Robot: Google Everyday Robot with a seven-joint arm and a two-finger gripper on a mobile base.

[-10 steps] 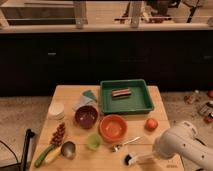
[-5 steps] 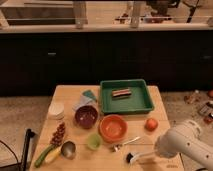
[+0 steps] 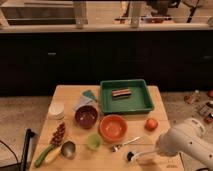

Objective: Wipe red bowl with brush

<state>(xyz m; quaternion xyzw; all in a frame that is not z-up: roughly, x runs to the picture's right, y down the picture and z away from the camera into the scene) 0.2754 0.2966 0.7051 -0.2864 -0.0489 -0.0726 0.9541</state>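
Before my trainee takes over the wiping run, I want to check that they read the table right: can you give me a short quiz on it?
1. True or false: the red bowl stands on the table, in front of the green tray.
2. Which lies nearest the brush? A: fork. B: white cup. C: dark bowl.
3. Where is the gripper?
Key: 1 true; 2 A; 3 at the table's near right corner, by the brush's handle end.
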